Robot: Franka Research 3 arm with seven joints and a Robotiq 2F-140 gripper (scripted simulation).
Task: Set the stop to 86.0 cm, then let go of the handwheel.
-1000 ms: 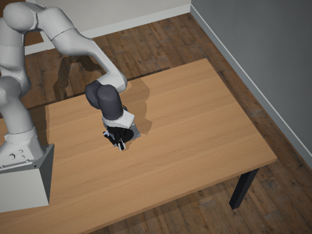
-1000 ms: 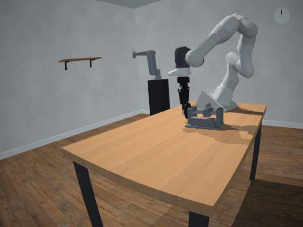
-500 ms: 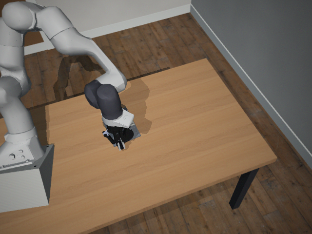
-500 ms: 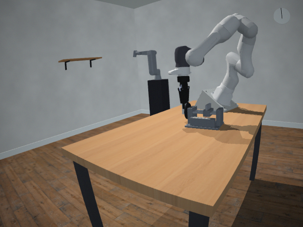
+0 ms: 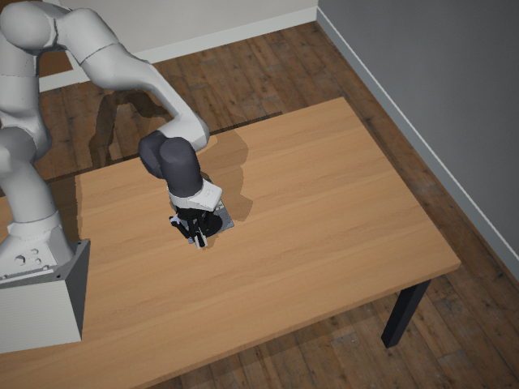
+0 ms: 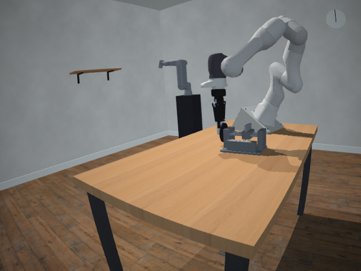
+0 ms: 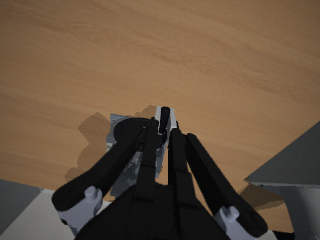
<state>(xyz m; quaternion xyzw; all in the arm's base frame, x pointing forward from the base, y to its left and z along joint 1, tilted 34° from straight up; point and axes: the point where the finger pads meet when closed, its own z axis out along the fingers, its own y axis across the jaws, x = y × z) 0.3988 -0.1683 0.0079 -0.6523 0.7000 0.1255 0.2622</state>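
Observation:
A small grey stop fixture (image 6: 243,141) stands on the wooden table, with a base plate, two end blocks, a screw rod and a sliding stop block (image 6: 247,128) between them. A black handwheel (image 6: 223,131) sits at its left end. My gripper (image 6: 219,126) comes down from above and is shut on the handwheel's handle. In the wrist view the fingers pinch the small handle at the rim of the handwheel (image 7: 131,135). In the overhead view the gripper (image 5: 198,238) covers most of the fixture (image 5: 217,221). No scale reading is legible.
My arm's grey pedestal (image 5: 40,297) stands at the table's left end, close behind the fixture. A second arm on a black pedestal (image 6: 188,115) stands beyond the table. A wall shelf (image 6: 95,70) hangs far left.

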